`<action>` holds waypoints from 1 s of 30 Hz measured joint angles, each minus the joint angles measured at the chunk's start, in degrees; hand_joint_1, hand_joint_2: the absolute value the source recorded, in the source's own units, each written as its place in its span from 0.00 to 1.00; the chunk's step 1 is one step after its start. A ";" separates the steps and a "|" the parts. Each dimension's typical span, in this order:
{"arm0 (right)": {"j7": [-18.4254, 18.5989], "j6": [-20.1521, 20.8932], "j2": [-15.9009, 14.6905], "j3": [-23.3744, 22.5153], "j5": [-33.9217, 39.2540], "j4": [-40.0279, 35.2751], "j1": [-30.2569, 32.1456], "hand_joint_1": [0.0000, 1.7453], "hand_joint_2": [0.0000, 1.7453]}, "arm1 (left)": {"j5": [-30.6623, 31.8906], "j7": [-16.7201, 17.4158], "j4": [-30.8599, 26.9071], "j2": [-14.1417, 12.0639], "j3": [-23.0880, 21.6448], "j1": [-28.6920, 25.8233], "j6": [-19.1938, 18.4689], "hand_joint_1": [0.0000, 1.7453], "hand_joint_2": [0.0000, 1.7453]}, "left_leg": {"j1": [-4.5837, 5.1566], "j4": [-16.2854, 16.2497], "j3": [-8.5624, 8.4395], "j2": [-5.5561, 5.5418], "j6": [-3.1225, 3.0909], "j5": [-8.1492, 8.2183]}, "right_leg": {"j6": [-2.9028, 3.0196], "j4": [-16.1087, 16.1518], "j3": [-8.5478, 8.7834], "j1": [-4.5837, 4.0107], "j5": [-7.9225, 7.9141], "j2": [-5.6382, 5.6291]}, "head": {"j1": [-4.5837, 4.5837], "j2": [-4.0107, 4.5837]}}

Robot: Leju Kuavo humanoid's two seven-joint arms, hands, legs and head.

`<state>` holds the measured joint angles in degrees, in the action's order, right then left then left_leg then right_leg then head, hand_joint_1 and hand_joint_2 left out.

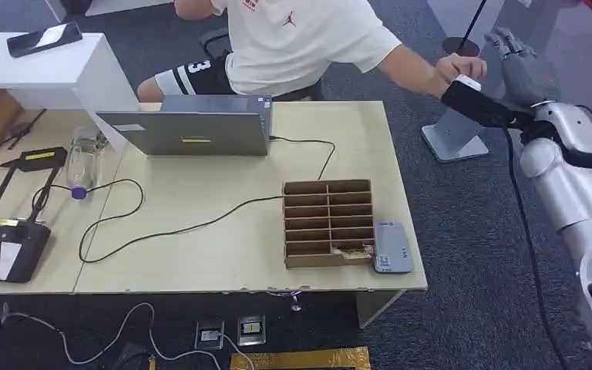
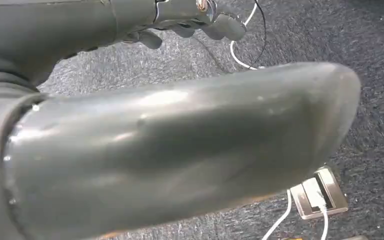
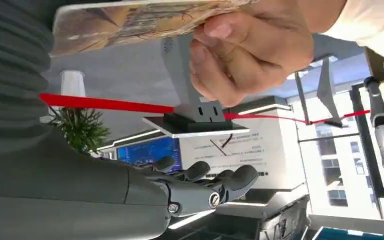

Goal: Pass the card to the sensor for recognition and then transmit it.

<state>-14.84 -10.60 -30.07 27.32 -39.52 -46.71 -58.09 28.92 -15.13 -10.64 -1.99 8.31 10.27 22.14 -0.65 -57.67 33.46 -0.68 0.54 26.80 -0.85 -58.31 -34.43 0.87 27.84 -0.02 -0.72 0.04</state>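
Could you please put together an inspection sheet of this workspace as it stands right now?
Surface: pale wooden table, set on dark carpet.
Job's things: card raised off the table, gripped by a person's hand; grey sensor lies beside the wooden divider box.
Clutter: laptop, bottle, black controller.
Hands: right hand raised beyond the table at the person's hand, open and not holding the card; left hand hangs over the carpet, holding nothing.
Cables: black cable loops across the table from the laptop.
Surroundings: person seated behind the table; floor sockets.
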 joint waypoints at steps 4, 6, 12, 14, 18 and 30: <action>-0.33 -0.41 0.24 0.68 0.55 0.00 0.72 1.00 1.00 | -0.20 0.00 0.00 -0.07 0.00 -0.10 0.00 0.00 0.00 | 0.00 0.00 0.00 0.00 0.00 0.00 | 0.00 0.00 -0.01 0.00 0.00 0.02 | 0.02 0.00; -0.39 -0.35 0.26 1.14 0.98 0.04 0.73 1.00 1.00 | -0.20 0.00 0.00 -0.07 0.00 -0.15 -0.02 0.00 0.00 | 0.00 0.00 0.00 0.00 0.00 0.00 | 0.00 0.00 -0.01 0.00 0.00 0.02 | 0.02 0.00; -0.42 0.35 0.39 1.81 2.25 0.13 0.72 1.00 1.00 | -0.17 0.11 0.00 -0.07 -0.04 -0.14 -0.42 0.00 0.00 | 0.00 0.00 0.01 0.00 0.00 0.00 | 0.00 0.00 -0.03 0.00 0.00 0.02 | 0.00 0.00; -0.42 0.42 0.46 1.90 2.43 0.13 0.72 1.00 1.00 | -0.20 0.11 0.00 -0.07 -0.04 -0.16 -0.42 0.00 0.00 | 0.00 0.00 0.02 0.00 0.00 0.00 | 0.00 0.00 -0.03 0.00 0.00 0.02 | 0.02 0.00; -0.39 0.42 0.55 2.16 3.02 0.13 0.70 1.00 1.00 | -0.37 0.11 0.00 -0.07 -0.04 -0.15 -0.35 0.00 0.00 | 0.00 0.00 0.01 0.00 0.00 0.00 | 0.00 0.00 -0.03 0.00 0.00 0.01 | 0.02 0.00; -0.39 0.39 0.92 2.75 3.34 0.13 0.72 1.00 1.00 | -0.74 0.15 0.00 -0.09 -0.04 -0.15 -0.50 0.00 0.00 | 0.00 0.00 0.00 0.00 0.00 0.00 | 0.00 0.00 -0.03 0.00 0.00 0.01 | 0.02 0.00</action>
<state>-15.23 -10.21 -29.16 30.08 -36.17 -46.58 -57.38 28.17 -14.97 -10.64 -2.08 8.26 10.11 21.64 -0.65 -57.68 33.46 -0.68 0.54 26.80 -0.85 -58.31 -34.46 0.87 27.84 -0.01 -0.70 0.04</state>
